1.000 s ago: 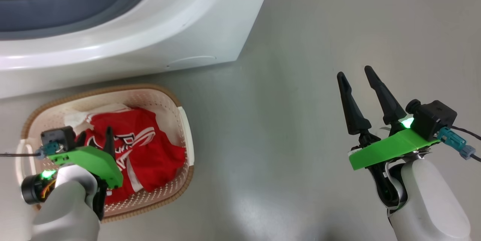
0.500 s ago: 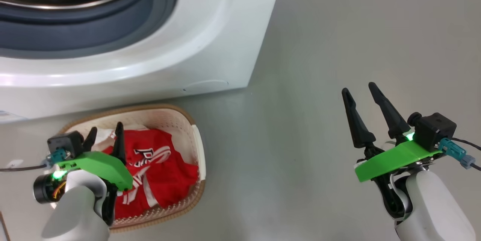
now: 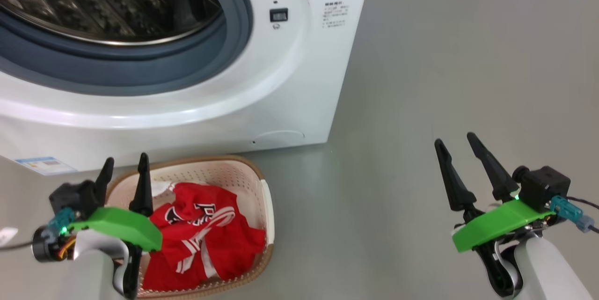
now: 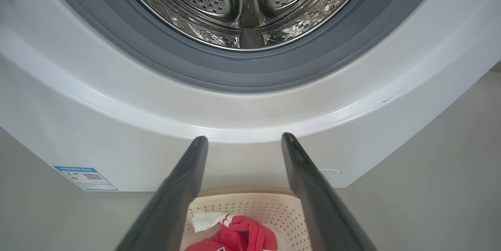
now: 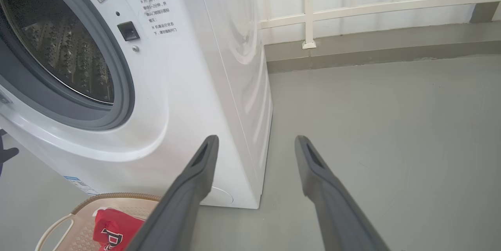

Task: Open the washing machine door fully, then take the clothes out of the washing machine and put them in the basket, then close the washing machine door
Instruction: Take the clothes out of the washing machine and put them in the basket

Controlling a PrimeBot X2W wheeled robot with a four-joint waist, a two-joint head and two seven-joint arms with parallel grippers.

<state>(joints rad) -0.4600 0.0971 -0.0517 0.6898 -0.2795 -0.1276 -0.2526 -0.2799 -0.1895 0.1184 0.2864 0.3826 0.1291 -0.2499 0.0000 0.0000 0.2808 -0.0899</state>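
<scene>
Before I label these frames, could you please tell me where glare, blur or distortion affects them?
Head view: glare streaks across the washing machine, and its drum looks slightly blurred; left wrist view: drum sharp, wide-angle bows the white front; right wrist view: the railing curves.

Our head looks steeply down, washing machine [image 3: 281,80] at eleven o'clock; both low, near wrist cameras share it and the basket [image 3: 224,173].

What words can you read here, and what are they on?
"温馨提示:" heads the notice on the washing machine; the lines under it are too small.
Blue label low on its front: too small to read.
The clothes in the basket: black letters folded, unreadable.
</scene>
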